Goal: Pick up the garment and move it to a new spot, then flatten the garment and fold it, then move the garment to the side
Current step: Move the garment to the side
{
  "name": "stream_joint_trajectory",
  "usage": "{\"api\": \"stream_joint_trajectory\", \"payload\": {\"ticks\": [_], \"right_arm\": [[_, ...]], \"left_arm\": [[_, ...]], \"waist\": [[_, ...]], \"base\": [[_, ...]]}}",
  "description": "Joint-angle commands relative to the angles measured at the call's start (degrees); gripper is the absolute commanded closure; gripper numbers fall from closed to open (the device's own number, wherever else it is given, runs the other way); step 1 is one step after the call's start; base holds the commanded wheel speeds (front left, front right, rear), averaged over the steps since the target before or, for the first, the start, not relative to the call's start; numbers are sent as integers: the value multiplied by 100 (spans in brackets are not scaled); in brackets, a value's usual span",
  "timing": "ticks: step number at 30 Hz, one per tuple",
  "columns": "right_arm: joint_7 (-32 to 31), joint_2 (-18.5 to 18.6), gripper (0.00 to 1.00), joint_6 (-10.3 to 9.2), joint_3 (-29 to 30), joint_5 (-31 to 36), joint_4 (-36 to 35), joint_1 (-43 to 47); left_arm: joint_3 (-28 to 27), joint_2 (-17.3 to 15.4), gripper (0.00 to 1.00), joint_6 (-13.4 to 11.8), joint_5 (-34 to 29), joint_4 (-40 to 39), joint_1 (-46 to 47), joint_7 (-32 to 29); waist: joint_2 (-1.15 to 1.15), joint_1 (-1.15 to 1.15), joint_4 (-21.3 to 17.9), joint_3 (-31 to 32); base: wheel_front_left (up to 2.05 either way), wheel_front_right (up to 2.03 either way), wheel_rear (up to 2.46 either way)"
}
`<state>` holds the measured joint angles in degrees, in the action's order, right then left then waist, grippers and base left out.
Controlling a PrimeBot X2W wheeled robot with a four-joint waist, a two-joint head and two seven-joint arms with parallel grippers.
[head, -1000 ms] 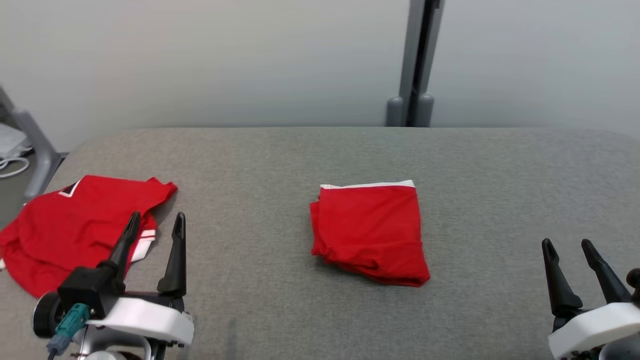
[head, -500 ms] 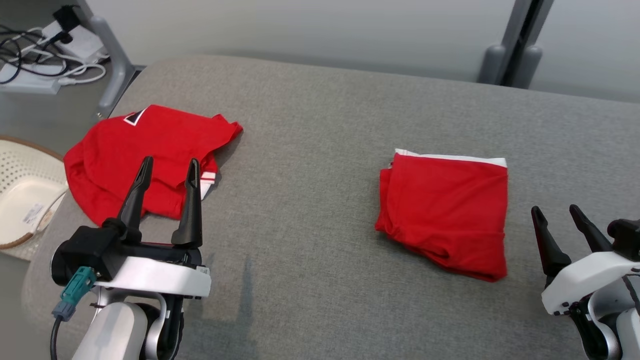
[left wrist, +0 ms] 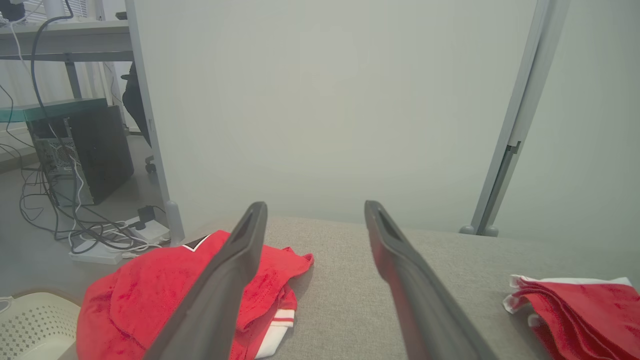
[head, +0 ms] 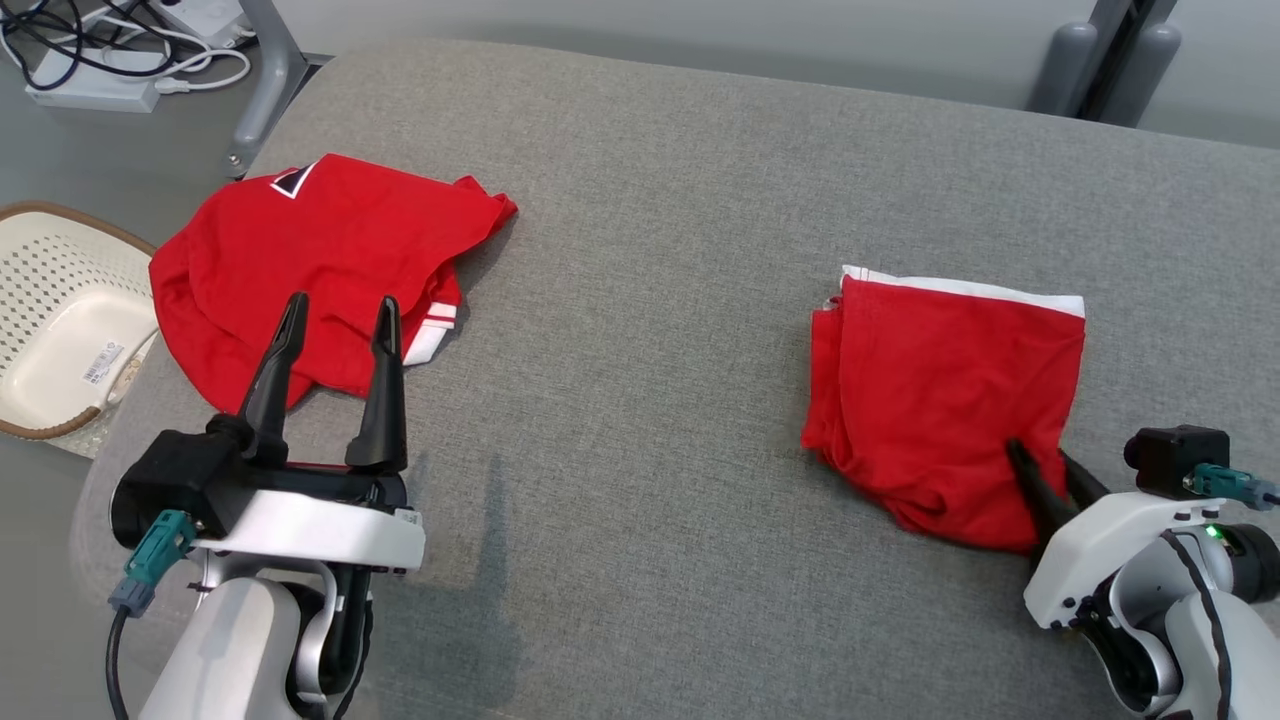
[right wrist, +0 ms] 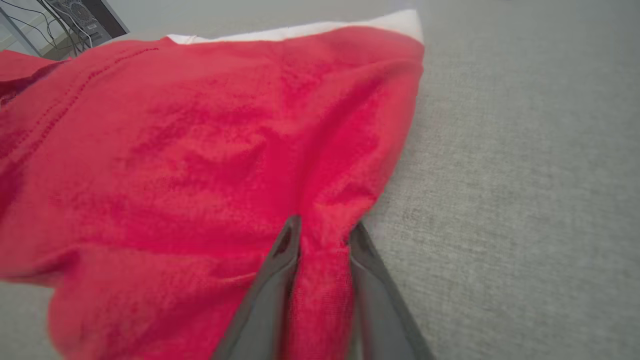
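Right end effector [head: 1042,465] first: in the head view it sits at 5 o'clock of the folded garment [head: 950,390], its two dark fingers drawn close together on the near right corner, while the pale wrist comes in from the 4 o'clock corner and points toward 11. The folded garment lies on the right half of the desk [head: 650,300] with its white band along the 12 o'clock edge. It is well apart from the crumpled garment [head: 320,250] at 10 o'clock, and a basket [head: 60,330] stands off the desk at 9. Your left end effector [head: 342,300] hovers released at 7 o'clock, fingers spread and pointing to 12, tips over the crumpled garment's near edge. In the left wrist view those fingers stand wide with nothing between them, the crumpled garment at 7 o'clock and the folded one at 4. In the right wrist view the fingers are clenched on a raised ridge of red cloth at the garment's near edge. I judge that this pinch may take only the upper layers, so make sure it bites through the whole stack before you move. Carry the garment low and slowly to the side, because a single-corner hold is likely to let the far edge trail and the fold open.
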<state>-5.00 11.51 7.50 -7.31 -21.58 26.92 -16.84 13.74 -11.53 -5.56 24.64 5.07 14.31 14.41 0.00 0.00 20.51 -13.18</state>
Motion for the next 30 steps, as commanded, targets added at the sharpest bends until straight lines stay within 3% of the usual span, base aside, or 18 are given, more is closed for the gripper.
{"api": "stream_joint_trajectory", "payload": {"ticks": [1, 12, 20, 30], "right_arm": [[42, 45, 100, -2, -25, -65, 69, -43], [299, 192, 100, -2, -411, -205, -4, -231], [377, 396, 100, -2, -570, -185, -220, -194], [578, 576, 100, -2, -1079, -361, 130, -1105]], "left_arm": [[-29, -8, 0, 25, -31, 19, 83, 28], [-50, -100, 0, 35, -92, -40, 40, 39], [-79, -283, 0, -2, -146, -336, 137, -90], [-34, -542, 0, -15, -280, -819, 493, -453]], "waist": [[0, 0, -35, 12], [0, 0, -619, 57], [0, 0, -1569, -164], [0, 0, -2744, -789]], "base": [[0, 0, 0], [0, 0, 0], [0, 0, 0], [0, 0, 0]]}}
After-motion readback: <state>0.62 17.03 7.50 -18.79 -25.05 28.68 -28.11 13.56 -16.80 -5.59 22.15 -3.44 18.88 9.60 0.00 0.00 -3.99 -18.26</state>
